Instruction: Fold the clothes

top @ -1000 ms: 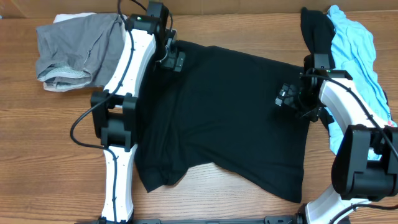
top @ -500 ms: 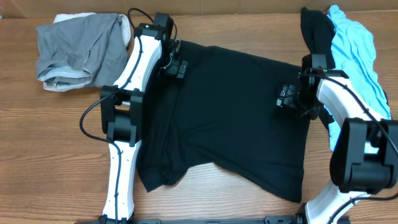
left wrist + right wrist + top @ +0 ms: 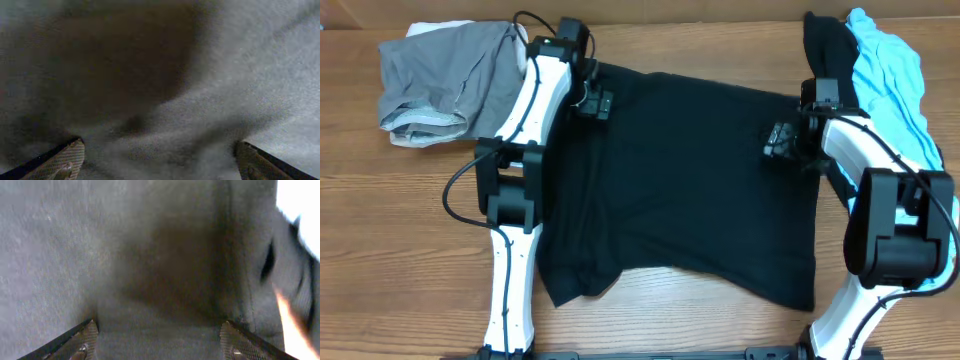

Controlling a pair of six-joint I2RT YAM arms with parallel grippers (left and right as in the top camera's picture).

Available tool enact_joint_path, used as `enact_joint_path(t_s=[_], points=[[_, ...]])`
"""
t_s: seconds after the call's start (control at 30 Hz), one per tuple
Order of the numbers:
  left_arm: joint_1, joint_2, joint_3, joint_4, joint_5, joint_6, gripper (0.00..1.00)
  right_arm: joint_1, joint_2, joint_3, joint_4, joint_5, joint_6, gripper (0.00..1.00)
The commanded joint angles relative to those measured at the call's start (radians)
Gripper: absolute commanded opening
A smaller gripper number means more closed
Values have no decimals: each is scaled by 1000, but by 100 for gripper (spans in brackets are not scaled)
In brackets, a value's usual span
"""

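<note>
Two grippers, both mine, sit on one black T-shirt (image 3: 680, 190), which lies spread almost flat across the middle of the wooden table (image 3: 380, 250). My left gripper (image 3: 597, 102) is at the shirt's upper left corner. My right gripper (image 3: 780, 140) is near its upper right edge.

Wrist views: the left fingers (image 3: 67, 159) are spread wide, their ridged tan pads at opposite lower corners, with soft, fine-knit dark cloth rumpled in a low fold between them. The right fingers (image 3: 82, 339) are likewise spread. The cloth between them is smoother, and a straight stitched seam runs down it near the right-hand pad. Neither gripper is pinching fabric.

Overhead view: the shirt is matte. Its bottom hem is uneven, with the lower left corner curled under. A crumpled grey garment (image 3: 440, 75) with a pale ribbed band lies at the far left corner, close beside my left arm. A rumpled light blue garment (image 3: 890, 70) and a second black garment (image 3: 828, 45) crowd the right edge, behind my right arm. Bare wood-grain surface lies to the left of the shirt and along the near edge. On the right, the shirt's side runs close to my right arm's base.
</note>
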State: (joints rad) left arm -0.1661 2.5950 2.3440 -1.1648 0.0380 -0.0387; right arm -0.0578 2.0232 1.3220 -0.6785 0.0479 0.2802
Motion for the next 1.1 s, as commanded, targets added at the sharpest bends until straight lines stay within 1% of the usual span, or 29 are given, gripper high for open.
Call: enact_joint_path(t_s=[0.0, 0.17, 0.3, 0.43, 0.47, 0.53, 0.57, 0.6, 0.7, 0.8, 1.03, 1.07], points=[[81, 85, -14, -6, -15, -65, 100, -5, 166, -26, 109, -63, 0, 82], [121, 85, -14, -16, -11, -77, 100, -4, 237, 26, 184, -76, 0, 82], [130, 85, -14, -10, -13, -55, 100, -4, 287, 107, 201, -85, -1, 82], [129, 85, -12, 2, -12, -43, 100, -4, 299, 172, 217, -94, -5, 82], [129, 85, -9, 2, -12, -43, 100, -4, 299, 187, 216, -94, -5, 84], [129, 85, 6, -6, -12, -43, 100, -4, 299, 229, 196, -94, -25, 92], [129, 85, 24, -19, -12, -43, 100, -4, 299, 255, 172, -94, -38, 98], [129, 85, 51, -40, -10, -43, 100, -4, 299, 285, 139, -93, -50, 100], [130, 85, 167, -124, -4, -43, 100, -4, 298, 394, 19, -89, -56, 100], [133, 84, 343, -219, -6, -43, 100, -4, 293, 547, -127, -89, -57, 100], [135, 53, 797, -465, -19, -43, 100, -4, 236, 985, -533, -94, -50, 100], [135, 25, 796, -475, -19, -43, 100, -4, 225, 1040, -583, -94, -44, 100]])
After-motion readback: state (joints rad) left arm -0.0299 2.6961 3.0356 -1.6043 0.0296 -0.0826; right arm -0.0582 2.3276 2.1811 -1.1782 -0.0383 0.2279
